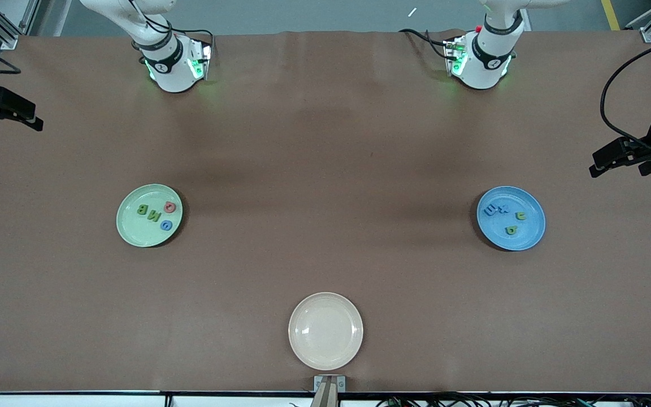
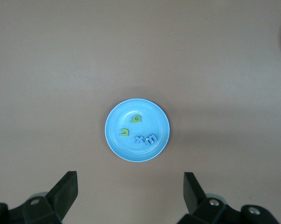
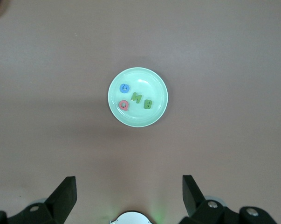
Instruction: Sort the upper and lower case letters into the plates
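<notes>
Now I list: four letters [image 1: 156, 215] in green plate [image 1: 130, 229], four in blue plate [image 1: 526, 234]; left gripper [image 2: 131, 198] and right gripper [image 3: 129, 198] hover above, wide open, empty.

- Table [image 1: 325, 141]: covered by a brown cloth that runs from edge to edge, with a faint crease near the edge where the robot bases stand.
- Cream plate [image 1: 325, 330]: round, shallow and bare inside, lying flat near the middle of the table edge nearest the front camera.
- Bracket [image 1: 329, 384]: small and grey, at that same edge, just below the cream plate in the front view.
- Cables [image 1: 622, 73]: black, looping over the table's end toward the left arm.
- Floor [image 1: 325, 14]: grey, above the table's top edge in the front view.
</notes>
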Tool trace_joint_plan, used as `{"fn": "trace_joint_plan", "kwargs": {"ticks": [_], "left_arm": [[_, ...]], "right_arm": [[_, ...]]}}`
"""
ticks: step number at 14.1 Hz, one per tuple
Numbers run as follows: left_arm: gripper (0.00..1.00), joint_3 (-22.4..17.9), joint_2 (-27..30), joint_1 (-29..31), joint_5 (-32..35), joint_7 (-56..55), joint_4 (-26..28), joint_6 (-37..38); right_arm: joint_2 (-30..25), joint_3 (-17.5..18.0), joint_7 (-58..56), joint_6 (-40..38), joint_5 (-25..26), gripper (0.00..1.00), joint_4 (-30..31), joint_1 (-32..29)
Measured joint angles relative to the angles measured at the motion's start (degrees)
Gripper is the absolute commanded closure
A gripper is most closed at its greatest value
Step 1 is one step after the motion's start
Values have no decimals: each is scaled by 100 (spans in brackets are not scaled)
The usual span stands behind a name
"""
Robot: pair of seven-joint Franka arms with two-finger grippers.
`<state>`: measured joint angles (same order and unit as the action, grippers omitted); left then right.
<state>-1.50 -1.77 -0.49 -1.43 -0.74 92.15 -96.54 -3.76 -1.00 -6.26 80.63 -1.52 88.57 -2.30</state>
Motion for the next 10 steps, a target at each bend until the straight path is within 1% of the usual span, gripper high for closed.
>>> {"fn": "trace_joint_plan", "kwargs": {"ticks": [3, 5, 8, 10], "left_arm": [[0, 23, 1, -13, 0, 0, -56, 0], [0, 25, 5, -12, 0, 0, -193, 23], [0, 5, 17, -3, 0, 0, -521, 286], [0, -8, 19, 3, 0, 3, -595, 347]], "right_arm": [[-76, 13, 7, 18, 0, 0, 35, 220], [-75, -13, 7, 36, 1, 0, 81, 216], [-75, -50, 7, 75, 1, 0, 128, 195], [-75, -49, 7, 121, 1, 0, 142, 195]]}}
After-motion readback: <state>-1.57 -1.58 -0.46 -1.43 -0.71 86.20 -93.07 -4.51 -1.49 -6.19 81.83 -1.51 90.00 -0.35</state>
